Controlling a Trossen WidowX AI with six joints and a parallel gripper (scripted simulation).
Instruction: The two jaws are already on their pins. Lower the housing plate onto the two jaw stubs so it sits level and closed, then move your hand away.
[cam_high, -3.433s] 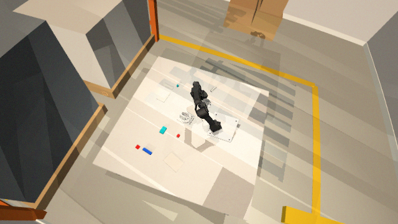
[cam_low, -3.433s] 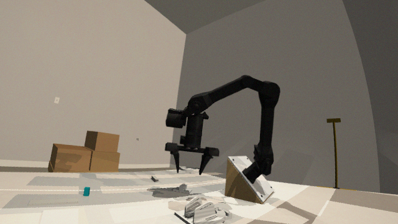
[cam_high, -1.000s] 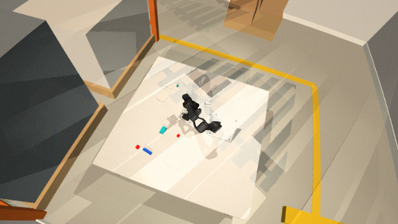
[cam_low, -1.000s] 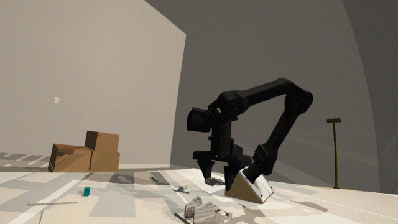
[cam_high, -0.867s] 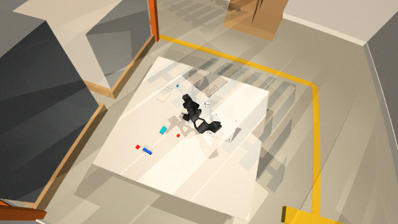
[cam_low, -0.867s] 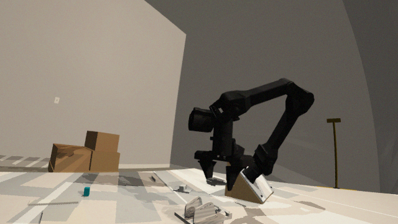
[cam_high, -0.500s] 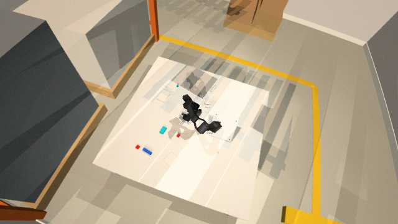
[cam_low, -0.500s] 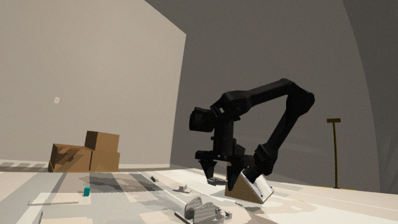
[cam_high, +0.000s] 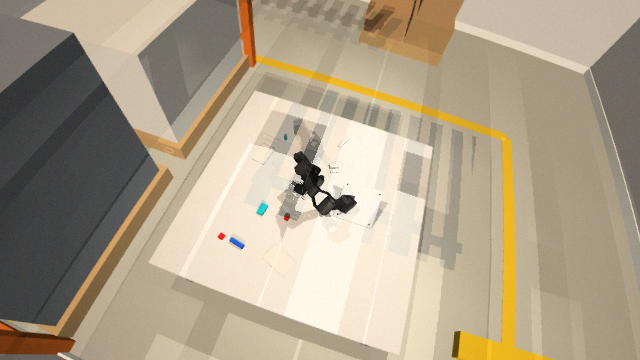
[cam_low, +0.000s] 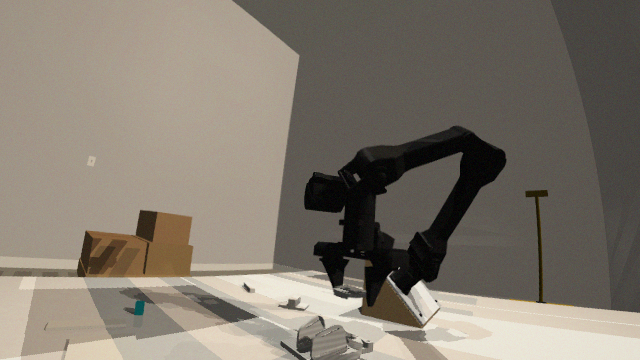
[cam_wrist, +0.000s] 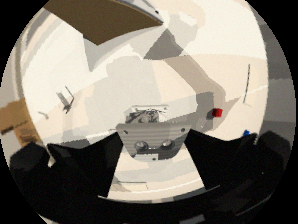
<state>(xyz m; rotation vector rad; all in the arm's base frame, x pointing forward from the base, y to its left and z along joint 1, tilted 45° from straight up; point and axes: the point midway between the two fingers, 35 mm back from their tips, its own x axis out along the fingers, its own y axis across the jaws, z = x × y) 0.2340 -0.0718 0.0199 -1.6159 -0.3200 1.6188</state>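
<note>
Housing plate (cam_low: 350, 291) (cam_wrist: 154, 136) in our fingers: we have the gripper (cam_high: 310, 184) (cam_low: 353, 294) (cam_wrist: 153, 131) set broad, with a fingertip at either side of the grey plate, gripping it. We carry it above the pale work surface (cam_high: 325, 295) (cam_low: 240, 310) (cam_wrist: 165, 82), and it is not seated on the jaws. From the exterior view, we see the jaw assembly (cam_low: 327, 341) (cam_wrist: 146, 116) nearer than the plate and lower down, the two apart. In the wrist view, the assembly shows just past the plate's edge, partly hidden by it. We can make out two round features on the plate, but cannot tell how exactly they line up with the stubs.

Our black arm (cam_high: 325, 204) (cam_low: 430, 149) bends up and over from the sloped base block (cam_high: 370, 200) (cam_low: 392, 307) (cam_wrist: 107, 22), at the right in the exterior view. A small bracket (cam_low: 294, 303) lies farther off than the jaws. At the far left we have a teal cylinder (cam_high: 285, 137) (cam_low: 139, 307). From the top, we find a turquoise block (cam_high: 262, 209) left of the arm, one red cube (cam_high: 286, 217) (cam_wrist: 217, 113) near it, and another red cube (cam_high: 221, 236) beside a blue bar (cam_high: 237, 243) (cam_wrist: 246, 133).
</note>
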